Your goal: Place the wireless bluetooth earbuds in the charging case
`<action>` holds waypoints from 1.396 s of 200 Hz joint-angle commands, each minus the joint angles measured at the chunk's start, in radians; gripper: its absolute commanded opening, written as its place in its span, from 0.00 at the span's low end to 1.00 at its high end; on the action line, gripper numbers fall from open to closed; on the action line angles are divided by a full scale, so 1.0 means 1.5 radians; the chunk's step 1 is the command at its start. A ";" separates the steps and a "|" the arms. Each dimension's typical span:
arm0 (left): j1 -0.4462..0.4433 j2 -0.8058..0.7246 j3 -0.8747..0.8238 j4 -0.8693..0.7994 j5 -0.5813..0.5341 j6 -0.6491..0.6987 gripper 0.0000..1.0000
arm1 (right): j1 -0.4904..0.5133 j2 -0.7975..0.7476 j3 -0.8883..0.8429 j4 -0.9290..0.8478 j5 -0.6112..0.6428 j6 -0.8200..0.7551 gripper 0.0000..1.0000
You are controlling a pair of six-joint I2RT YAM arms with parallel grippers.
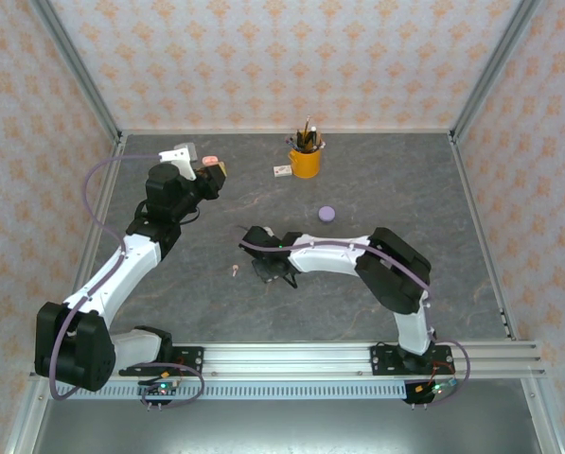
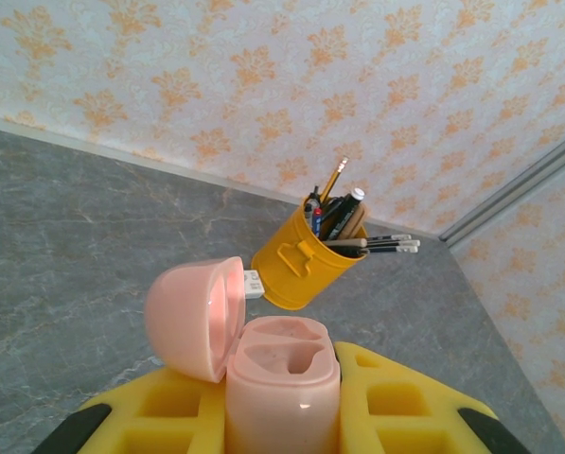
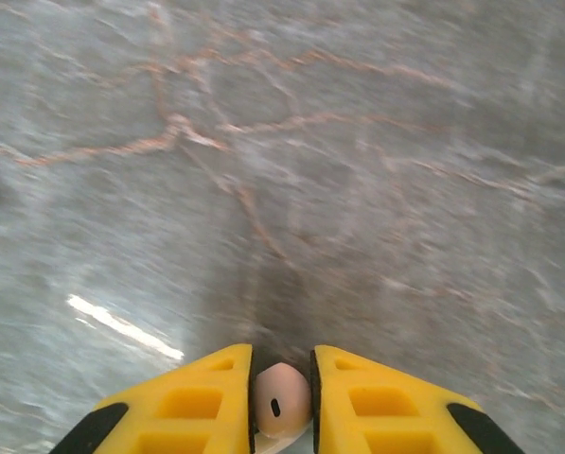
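My left gripper [image 1: 209, 170] is shut on an open pale pink charging case [image 2: 282, 378], held above the table's back left. Its lid [image 2: 195, 317] hangs open to the left and both sockets look empty. My right gripper [image 3: 282, 378] is down near the table's middle [image 1: 266, 272], shut on a pale pink earbud [image 3: 282, 402] pinched between the yellow fingers [image 3: 206, 397]. A second tiny pink earbud [image 1: 233, 270] lies on the table just left of the right gripper. The lilac earbuds are out of view.
A yellow cup of pens [image 1: 306, 159] [image 2: 306, 260] stands at the back centre with a small white block [image 1: 282, 171] beside it. A round lilac case [image 1: 326, 214] lies shut right of centre. Walls enclose the grey table [image 1: 433, 218].
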 commanded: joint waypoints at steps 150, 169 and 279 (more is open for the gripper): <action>-0.195 0.044 -0.055 0.054 0.052 0.042 0.00 | -0.154 -0.146 -0.161 -0.092 0.032 -0.069 0.21; -0.203 0.042 -0.070 0.071 0.045 0.033 0.00 | -0.156 -0.136 -0.154 -0.098 0.019 -0.068 0.24; -0.218 0.022 -0.111 0.123 0.018 0.001 0.00 | -0.172 -0.288 -0.186 -0.112 -0.004 0.216 0.44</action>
